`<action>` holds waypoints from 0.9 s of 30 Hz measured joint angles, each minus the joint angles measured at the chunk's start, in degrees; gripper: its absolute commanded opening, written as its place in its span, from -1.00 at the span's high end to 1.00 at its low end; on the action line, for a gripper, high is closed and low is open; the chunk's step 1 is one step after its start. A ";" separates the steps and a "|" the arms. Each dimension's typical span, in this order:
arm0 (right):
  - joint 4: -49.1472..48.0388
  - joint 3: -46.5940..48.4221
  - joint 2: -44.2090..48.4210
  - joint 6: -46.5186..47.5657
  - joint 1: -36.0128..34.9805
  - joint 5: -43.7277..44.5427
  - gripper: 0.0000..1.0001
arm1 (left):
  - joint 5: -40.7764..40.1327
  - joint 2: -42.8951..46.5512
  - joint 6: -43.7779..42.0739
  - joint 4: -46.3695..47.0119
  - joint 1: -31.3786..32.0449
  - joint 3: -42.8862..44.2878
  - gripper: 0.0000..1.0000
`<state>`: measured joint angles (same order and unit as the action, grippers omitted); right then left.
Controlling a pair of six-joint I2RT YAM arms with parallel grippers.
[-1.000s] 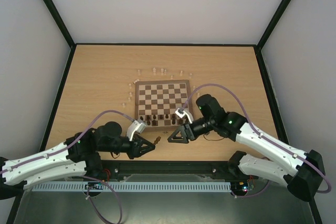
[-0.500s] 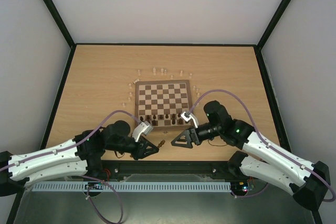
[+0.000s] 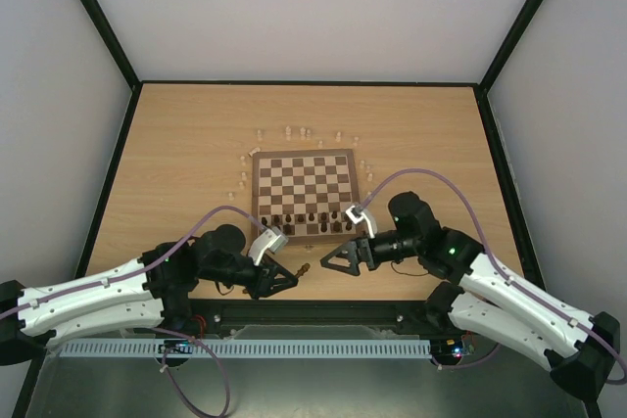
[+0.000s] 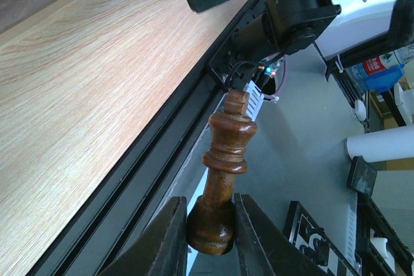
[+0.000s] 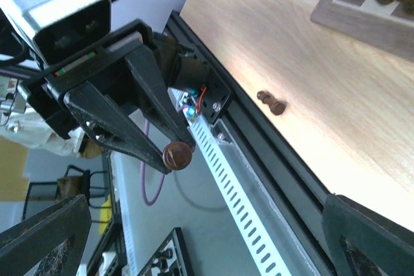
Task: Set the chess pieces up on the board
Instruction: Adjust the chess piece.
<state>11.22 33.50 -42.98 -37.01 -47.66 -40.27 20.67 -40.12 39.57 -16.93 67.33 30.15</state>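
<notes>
Near the table edge [image 4: 139, 130], dark chess piece [image 4: 223, 179], base in left fingers [image 4: 169, 237], head outward.

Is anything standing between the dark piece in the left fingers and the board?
Nothing squarely blocks it. The left gripper holds the dark piece at the table edge; the open right gripper hangs just right of it, a loose dark piece lies on the table nearby, and standing dark pieces line the board along its near side.

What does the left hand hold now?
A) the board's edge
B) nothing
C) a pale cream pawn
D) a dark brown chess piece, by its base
D: in the left wrist view the left hand is shut on a dark brown chess piece, pinching its base.
</notes>
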 measured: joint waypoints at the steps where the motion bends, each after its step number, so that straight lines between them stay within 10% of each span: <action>1: 0.02 -0.02 0.59 -0.39 0.02 0.90 -0.97 | 0.09 0.07 0.02 0.07 0.00 0.00 0.57; 27: -2.91 -1.55 7.06 -1.81 0.02 15.63 -0.97 | 1.11 -0.85 -0.17 2.47 0.00 -1.11 0.56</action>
<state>8.32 31.94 -35.92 -38.83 -47.64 -24.64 21.78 -40.97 39.40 -14.46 67.33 29.04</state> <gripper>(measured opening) 0.986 0.221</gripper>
